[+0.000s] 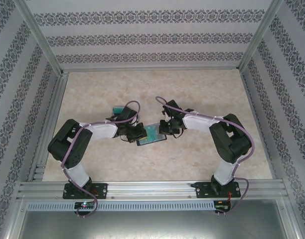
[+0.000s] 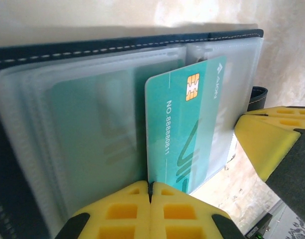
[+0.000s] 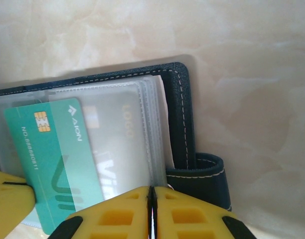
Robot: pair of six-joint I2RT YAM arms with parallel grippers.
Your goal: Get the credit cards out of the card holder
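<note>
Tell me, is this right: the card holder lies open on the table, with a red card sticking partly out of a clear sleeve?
Not red: the left wrist view shows the card is teal-green. The rest holds: the card holder lies open on the table, the card partly out of a clear sleeve.

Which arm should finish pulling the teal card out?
Left: the left gripper is shut on the teal card, already partly out of its sleeve, while the right gripper steadies the card holder.

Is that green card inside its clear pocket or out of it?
Partly out: the green card shows its chip side bare, the rest under a clear sleeve of the open card holder.
</note>
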